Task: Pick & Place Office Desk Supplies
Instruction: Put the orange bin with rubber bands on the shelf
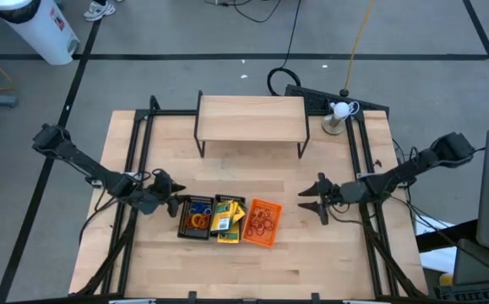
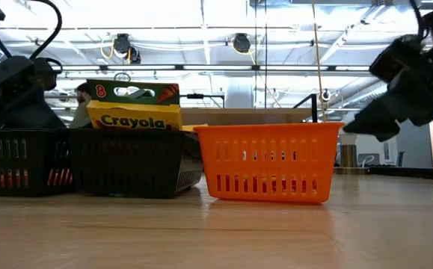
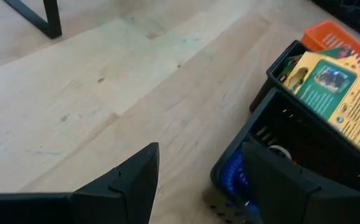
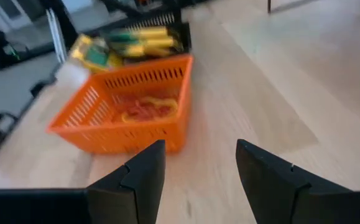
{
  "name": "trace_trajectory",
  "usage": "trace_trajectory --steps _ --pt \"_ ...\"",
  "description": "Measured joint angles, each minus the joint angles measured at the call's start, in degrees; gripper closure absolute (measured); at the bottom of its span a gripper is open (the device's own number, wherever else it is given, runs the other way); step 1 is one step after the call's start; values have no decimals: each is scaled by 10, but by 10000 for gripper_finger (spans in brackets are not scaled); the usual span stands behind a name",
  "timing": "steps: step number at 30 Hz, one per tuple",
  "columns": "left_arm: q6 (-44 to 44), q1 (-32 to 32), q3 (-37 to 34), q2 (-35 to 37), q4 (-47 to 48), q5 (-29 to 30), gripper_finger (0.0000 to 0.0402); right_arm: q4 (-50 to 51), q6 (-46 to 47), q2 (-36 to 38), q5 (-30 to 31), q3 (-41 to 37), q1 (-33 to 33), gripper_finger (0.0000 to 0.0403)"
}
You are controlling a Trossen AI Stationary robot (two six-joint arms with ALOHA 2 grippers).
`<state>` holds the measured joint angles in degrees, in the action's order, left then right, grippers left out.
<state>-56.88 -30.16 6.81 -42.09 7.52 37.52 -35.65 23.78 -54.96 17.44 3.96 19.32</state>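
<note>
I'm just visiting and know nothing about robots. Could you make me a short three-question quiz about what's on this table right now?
1. True or false: the crayon boxes sit in the orange tray.
2. Which tray lies nearest the right gripper? A) the outer black tray B) the middle black tray C) the orange tray
3. Fill in: the orange tray holds thin coloured rubber ____.

Key:
1. False; they are in the middle black tray.
2. C.
3. Bands.
</note>
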Motion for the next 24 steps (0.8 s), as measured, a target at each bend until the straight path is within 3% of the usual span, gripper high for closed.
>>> trace_trajectory --steps 14,24 --pt "-20 1 0 0 -76 -11 172 334 -55 -138 -63 318 -83 218" --pt "-31 1 0 0 -82 -36 172 465 -12 -279 -155 486 -120 218"
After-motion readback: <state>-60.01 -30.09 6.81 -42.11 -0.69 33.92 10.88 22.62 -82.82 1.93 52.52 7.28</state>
